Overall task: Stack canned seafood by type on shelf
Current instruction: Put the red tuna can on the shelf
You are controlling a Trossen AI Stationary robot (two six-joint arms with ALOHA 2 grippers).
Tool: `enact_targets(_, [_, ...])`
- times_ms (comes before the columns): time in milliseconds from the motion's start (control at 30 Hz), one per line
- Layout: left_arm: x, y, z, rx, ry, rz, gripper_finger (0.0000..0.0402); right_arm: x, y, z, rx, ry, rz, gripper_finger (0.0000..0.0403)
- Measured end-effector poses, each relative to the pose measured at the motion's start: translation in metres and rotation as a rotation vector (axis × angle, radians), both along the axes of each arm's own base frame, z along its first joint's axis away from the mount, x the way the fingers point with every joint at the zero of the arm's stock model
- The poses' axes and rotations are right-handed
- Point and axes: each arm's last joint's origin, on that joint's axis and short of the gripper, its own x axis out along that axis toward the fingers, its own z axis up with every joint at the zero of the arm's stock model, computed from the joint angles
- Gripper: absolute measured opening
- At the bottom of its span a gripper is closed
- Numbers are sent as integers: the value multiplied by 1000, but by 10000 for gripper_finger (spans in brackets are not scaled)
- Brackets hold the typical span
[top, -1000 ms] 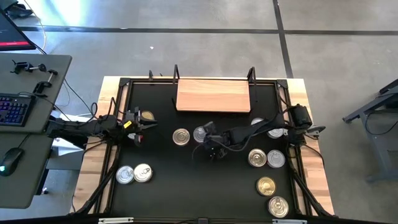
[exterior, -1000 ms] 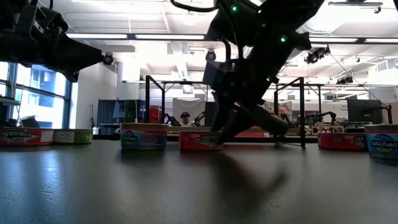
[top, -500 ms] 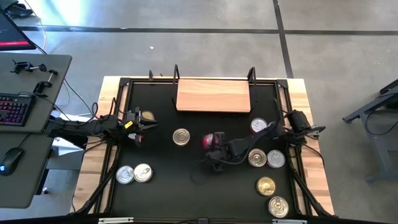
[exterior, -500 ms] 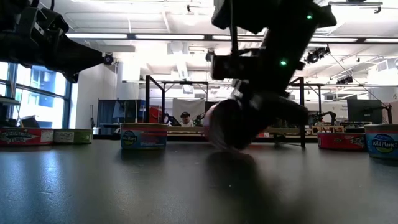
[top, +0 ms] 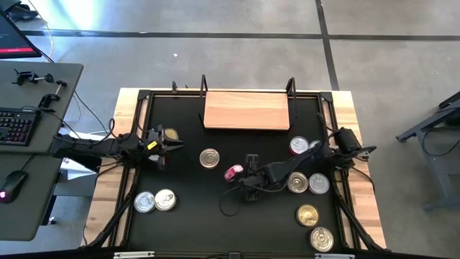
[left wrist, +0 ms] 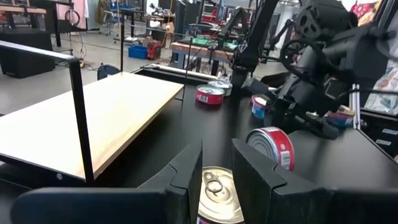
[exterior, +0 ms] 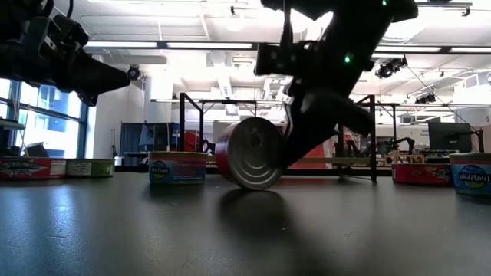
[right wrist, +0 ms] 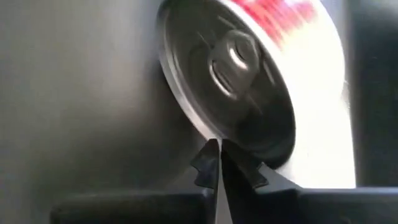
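From above, the black bench (top: 187, 216) carries eleven tins that I can count. One gold tin (top: 170, 135) sits at the left pincer (top: 169, 142), one lies alone (top: 209, 158) near the middle, and two (top: 155, 201) sit side by side near the front left. On the right side there are six more lying flat: one red-sided (top: 297, 146) with another beside it, a pair (top: 307, 183) touching, and two gold ones (top: 314, 226) near the front. The eleventh is a red-sided tin (top: 233, 173) standing on its edge just beside the right pincer (top: 246, 175). The wooden shelf (top: 246, 110) at the back holds no tin.

In the low view, this tin (exterior: 247, 153) stands on its rim on the bench, with the right arm just behind it. Five other tins show in a row farther back.

In the left wrist view, the left pincer (left wrist: 216, 167) has its fingers a little apart, over a gold lid (left wrist: 217, 198); I cannot tell if they touch it.

In the right wrist view, the right pincer (right wrist: 219, 160) has its fingertips pressed together, holding nothing, and the tilted tin (right wrist: 249, 87) is just ahead of them.
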Motion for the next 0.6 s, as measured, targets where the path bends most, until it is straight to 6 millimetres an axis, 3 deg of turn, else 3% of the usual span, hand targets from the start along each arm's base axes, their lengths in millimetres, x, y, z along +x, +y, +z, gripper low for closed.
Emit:
enact_targets(400, [0, 0, 0, 0, 3, 0, 76, -9, -4, 55, 136, -152, -9, 202])
enact_targets(600, [0, 0, 1, -1, -8, 0, 76, 11, -27, 59, 192, -246, 75, 259])
